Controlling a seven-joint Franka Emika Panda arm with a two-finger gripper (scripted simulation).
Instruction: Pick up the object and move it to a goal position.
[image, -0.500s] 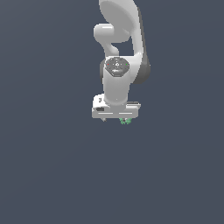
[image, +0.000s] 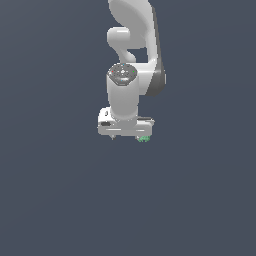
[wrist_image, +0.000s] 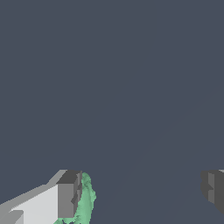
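Wrist view shows the gripper (wrist_image: 142, 192) with its fingers (wrist_image: 69, 194) spread wide apart, the green object (wrist_image: 85, 199) touching the inner face of one finger only. In the exterior view the object (image: 144, 138) sits under the white gripper head's end at that view's right

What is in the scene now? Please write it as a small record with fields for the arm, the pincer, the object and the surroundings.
arm: one white Panda arm, reaching down toward the camera in the exterior view
pincer: pincer open, fingers wide apart
object: small bright-green bumpy lump, beside one finger, far from the other finger
object in exterior view: green speck under the pincer head, at the end on the exterior view's right
grasp: not closed on the lump
surroundings: plain dark grey-blue background
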